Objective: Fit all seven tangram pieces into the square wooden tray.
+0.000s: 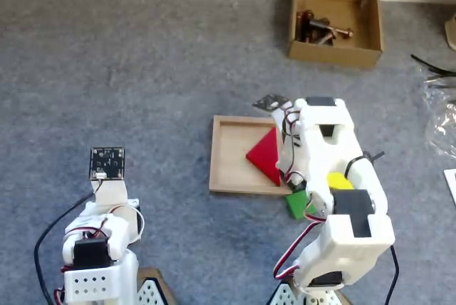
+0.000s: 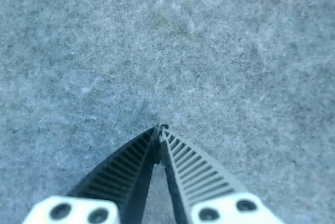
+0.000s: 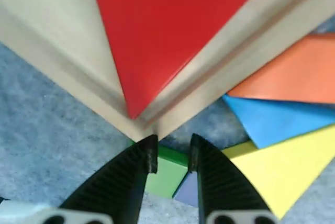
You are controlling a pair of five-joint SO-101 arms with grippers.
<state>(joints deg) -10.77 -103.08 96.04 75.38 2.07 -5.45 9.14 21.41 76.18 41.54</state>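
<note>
The square wooden tray (image 1: 231,155) lies mid-table with a big red triangle (image 1: 265,155) in its right half. My right arm (image 1: 324,141) reaches over the tray's near right corner. There my right gripper (image 3: 170,153) hangs with a narrow gap between its fingers, just above the tray's corner (image 3: 141,127) and a green piece (image 3: 166,174). Nothing is held. The red triangle's (image 3: 172,30) tip points into that corner. Orange (image 3: 293,80), blue (image 3: 277,122), yellow (image 3: 282,166) and a small violet piece (image 3: 187,192) lie on the carpet outside the tray. My left gripper (image 2: 159,130) is shut and empty over bare carpet.
A cardboard box (image 1: 335,20) with metal parts stands at the back right. Cables and a plastic bag (image 1: 442,105) lie along the right edge. The left arm (image 1: 107,205) sits at the near left, and grey carpet stretches out beyond it.
</note>
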